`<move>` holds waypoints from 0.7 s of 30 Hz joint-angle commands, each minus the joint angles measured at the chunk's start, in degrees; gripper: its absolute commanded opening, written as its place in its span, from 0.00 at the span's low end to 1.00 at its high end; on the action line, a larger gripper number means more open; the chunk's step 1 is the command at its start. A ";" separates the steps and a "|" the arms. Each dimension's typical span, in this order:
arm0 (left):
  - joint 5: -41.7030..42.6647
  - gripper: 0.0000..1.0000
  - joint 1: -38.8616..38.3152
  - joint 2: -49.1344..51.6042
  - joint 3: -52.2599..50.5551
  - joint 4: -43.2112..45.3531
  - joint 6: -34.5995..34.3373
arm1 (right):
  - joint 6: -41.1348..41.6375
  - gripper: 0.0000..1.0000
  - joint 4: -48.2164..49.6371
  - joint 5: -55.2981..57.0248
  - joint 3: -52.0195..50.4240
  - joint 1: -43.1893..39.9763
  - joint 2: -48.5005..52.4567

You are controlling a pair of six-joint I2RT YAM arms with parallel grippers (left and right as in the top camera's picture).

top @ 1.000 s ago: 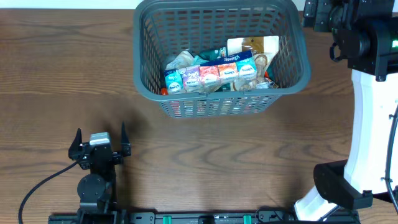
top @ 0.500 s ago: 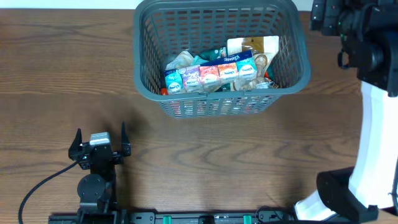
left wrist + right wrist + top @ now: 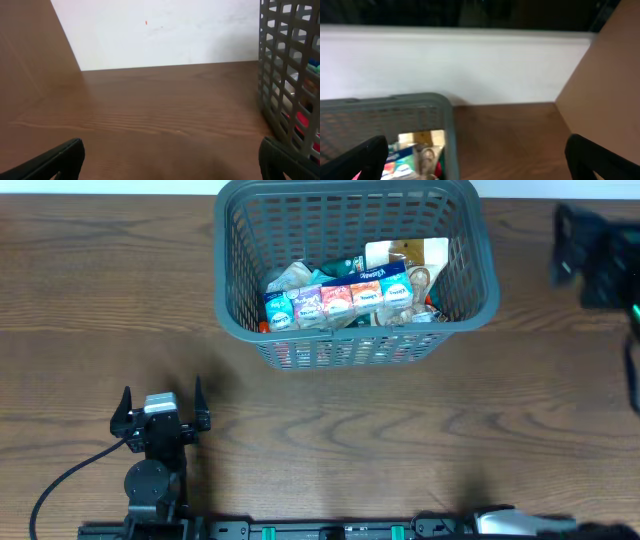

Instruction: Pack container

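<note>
The container (image 3: 232, 300), a large dark grey slotted basket, stands at the back middle of the table and holds several snack packs (image 3: 340, 298). Its lattice wall shows at the right of the left wrist view (image 3: 287, 75), and its rim corner shows in the right wrist view (image 3: 445, 107). My left gripper (image 3: 160, 402) is open and empty at the front left, resting low over the table (image 3: 167, 162). My right gripper (image 3: 590, 255) is a blurred shape at the right edge, raised beside the basket. Its fingers are wide apart with nothing between them (image 3: 475, 157).
The wooden table (image 3: 400, 440) extends around the basket. A white wall (image 3: 470, 65) runs behind the table's far edge. The left arm's base and cable (image 3: 60, 480) sit at the front left edge.
My right arm has swung right and away from the basket's far right corner, now blurred at the frame's edge. The left arm and the basket have not moved.
</note>
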 commanded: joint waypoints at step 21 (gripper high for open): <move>-1.07 0.99 0.28 -0.35 -1.77 -0.90 1.14 | -2.78 0.99 14.21 -6.12 -53.62 -5.73 -36.11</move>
